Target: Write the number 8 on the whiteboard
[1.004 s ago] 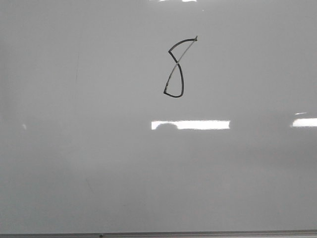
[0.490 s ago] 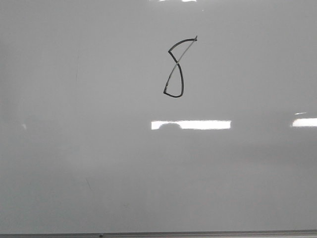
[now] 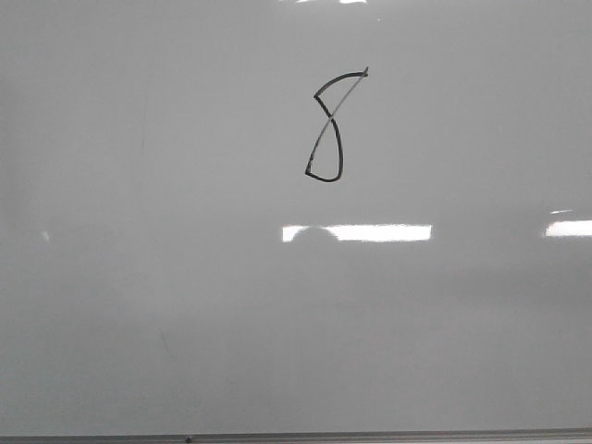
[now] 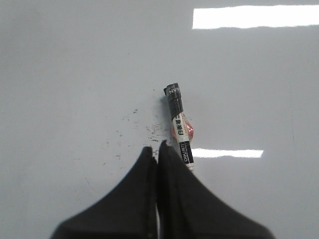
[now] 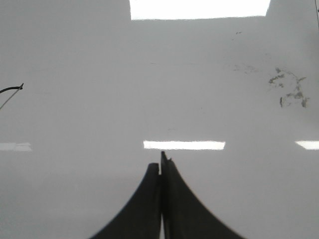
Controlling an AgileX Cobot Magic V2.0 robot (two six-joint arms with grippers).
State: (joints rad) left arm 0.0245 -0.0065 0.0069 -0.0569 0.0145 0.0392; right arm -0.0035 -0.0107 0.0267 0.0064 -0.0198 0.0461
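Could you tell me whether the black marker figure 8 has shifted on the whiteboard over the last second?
No. The thin black marker figure 8 sits unchanged above the bright rectangular reflection on the glossy grey-white whiteboard.

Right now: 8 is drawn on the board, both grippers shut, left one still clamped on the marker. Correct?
Not quite. The left wrist view shows the left gripper shut on nothing; the marker lies free on the whiteboard beside it. The number 8 and shut right gripper are correct.

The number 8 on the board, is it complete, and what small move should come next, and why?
Probably none beyond keeping both arms back. The number 8 looks finished on the whiteboard; the marker lies loose beside the shut left gripper, and the right gripper is shut, empty.
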